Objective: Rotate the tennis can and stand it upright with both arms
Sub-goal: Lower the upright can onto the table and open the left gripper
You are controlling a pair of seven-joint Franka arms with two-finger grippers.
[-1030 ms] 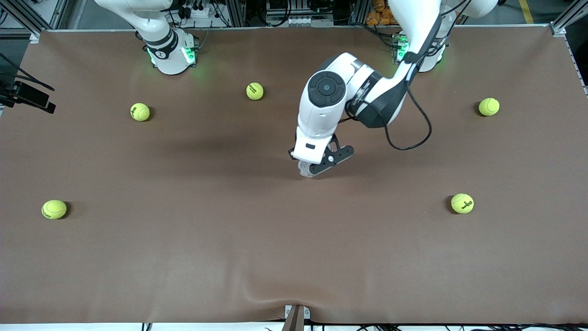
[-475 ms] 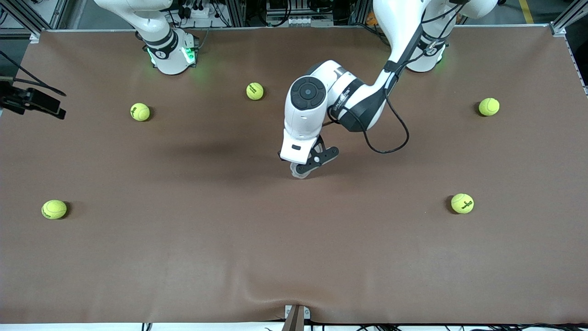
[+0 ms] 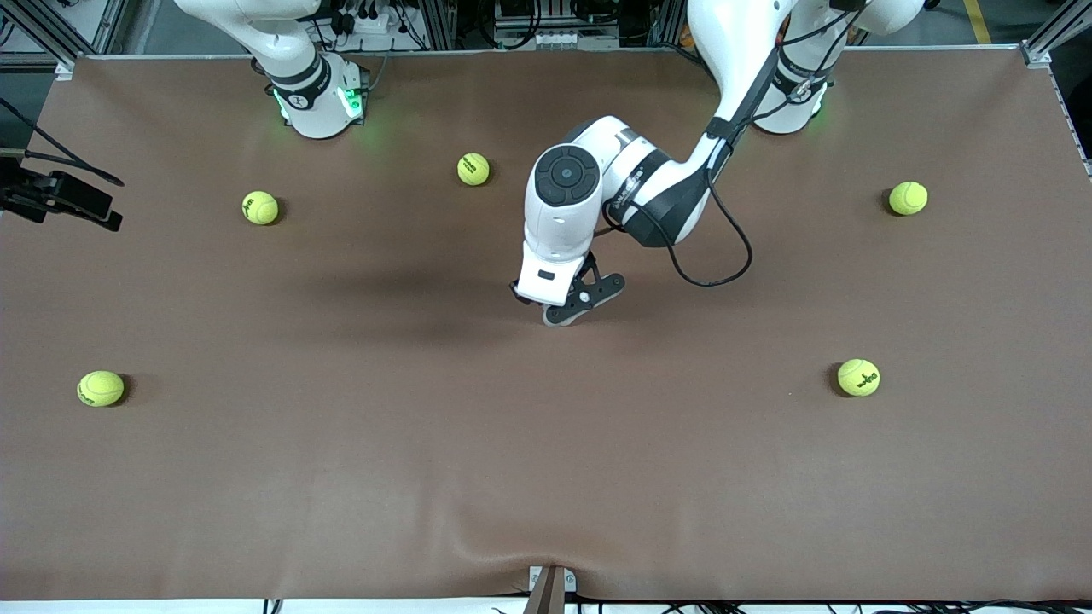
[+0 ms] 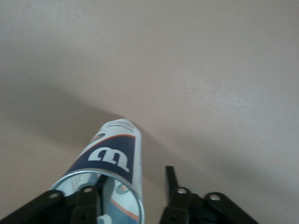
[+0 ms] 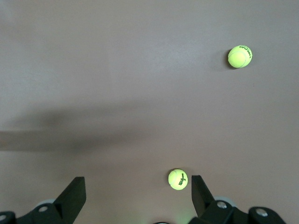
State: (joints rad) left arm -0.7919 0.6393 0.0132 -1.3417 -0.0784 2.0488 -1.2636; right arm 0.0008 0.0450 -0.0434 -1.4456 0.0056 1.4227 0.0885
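Observation:
The tennis can (image 4: 112, 161), clear with a navy label and a white "W", stands upright on the brown table; its silvery open rim is nearest the left wrist camera. My left gripper (image 4: 131, 191) is at that rim. One finger (image 4: 88, 203) shows within the rim's outline. The other finger (image 4: 171, 179) stands outside the can with a gap to its wall. In the front view the left gripper (image 3: 559, 309) is at mid-table and hides the can. My right gripper (image 5: 135, 193) is open and empty, high over the right arm's end of the table (image 3: 81, 205).
Several yellow-green tennis balls lie scattered on the brown table: one (image 3: 473, 169) beside the left arm's wrist, one (image 3: 260, 207) near the right arm's base, others (image 3: 858, 377) toward the table's ends. A black cable (image 3: 725, 256) loops from the left arm.
The left gripper has shifted toward the right arm's end of the table, and the can's end that showed under it is now hidden. The right gripper has shifted slightly.

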